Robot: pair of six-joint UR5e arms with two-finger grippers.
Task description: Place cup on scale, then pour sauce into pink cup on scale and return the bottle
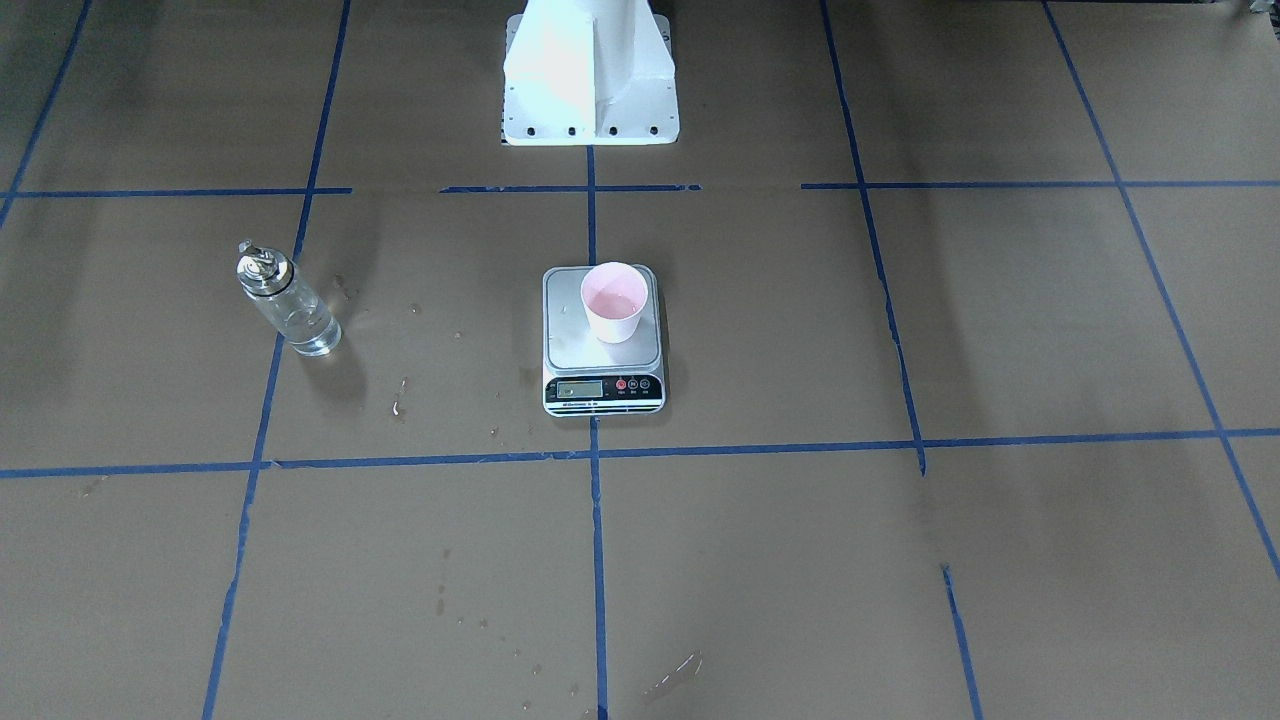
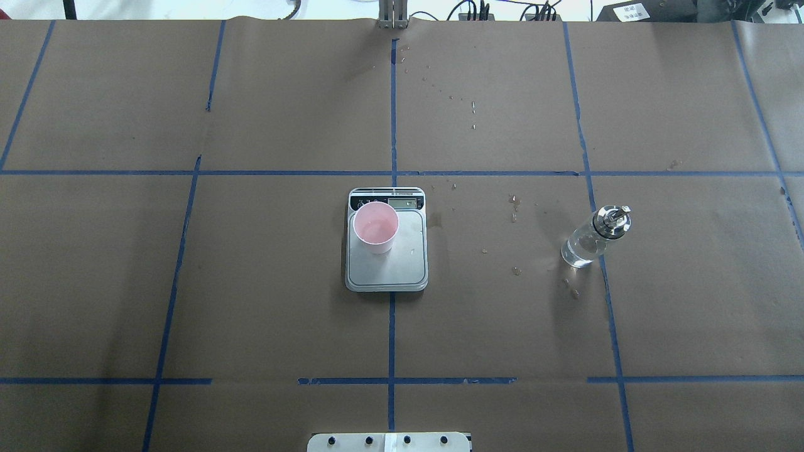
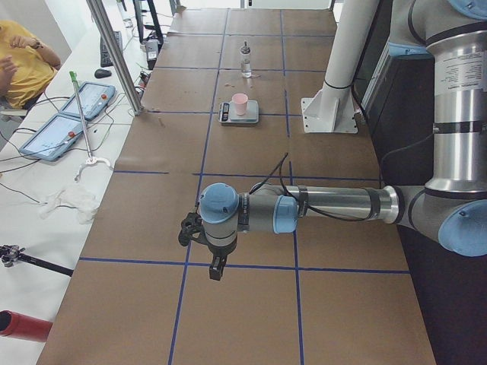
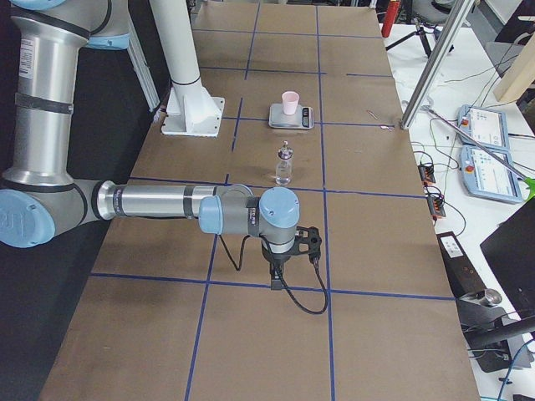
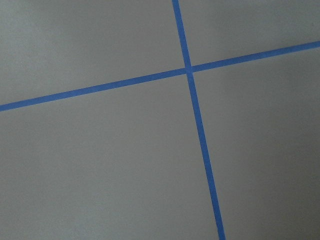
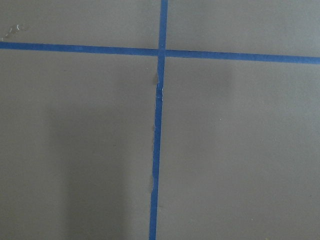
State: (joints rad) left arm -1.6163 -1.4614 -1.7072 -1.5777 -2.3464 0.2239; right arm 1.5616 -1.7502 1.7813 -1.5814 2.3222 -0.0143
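Nearest the exterior left camera, the left gripper points straight down over the brown paper, close to a crossing of blue tape lines. It shows only in that side view, so whether its jaws are parted or closed cannot be told.

Well beyond the left gripper, toward the table's middle, the scale lies flat with its display strip on the side away from the robot base. The cup stands upright on the platform, near the display strip and toward the left gripper's side.

Farther from the left gripper, droplets dot the paper between scale and bottle. The bottle stands upright on the paper, touched by neither gripper, with clear sauce in its lower part. It stands between the scale and the right gripper, well apart from each.

The right gripper points down over the paper beside another tape crossing. It shows only in the exterior right view, so its jaw state cannot be told.
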